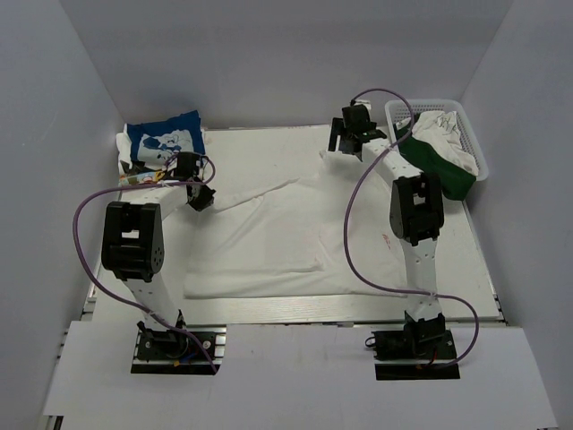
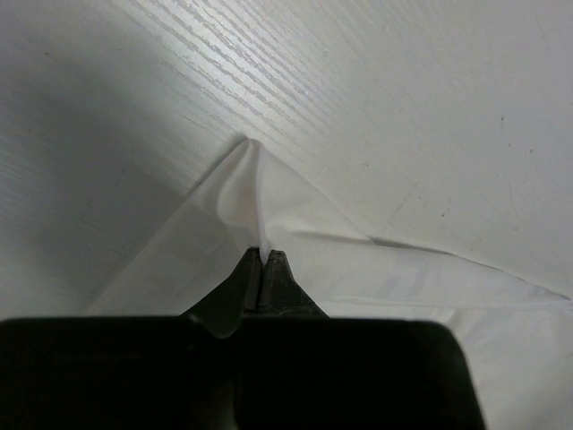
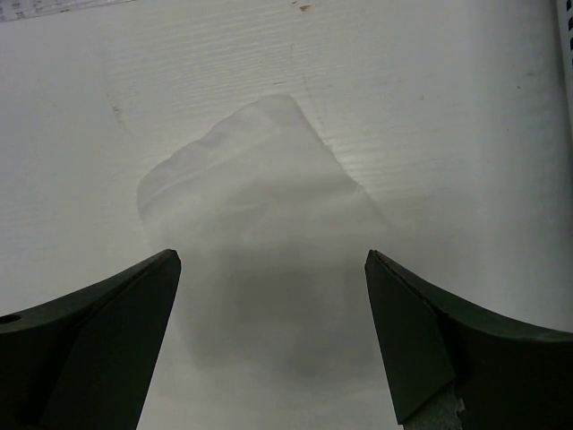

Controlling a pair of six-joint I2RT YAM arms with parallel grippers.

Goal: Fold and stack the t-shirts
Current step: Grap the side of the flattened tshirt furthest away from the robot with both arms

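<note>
White t-shirt (image 1: 277, 237) on the tabletop (image 1: 466, 260), our left tool (image 2: 262, 257) clenched on its edge (cloth tented), our right tool (image 3: 271, 260) released

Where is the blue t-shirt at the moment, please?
Top view: the blue t-shirt lies at the far left corner of the table, beyond the left gripper.

White plastic basket (image 1: 440, 101) far right, white table (image 1: 467, 255)
</note>
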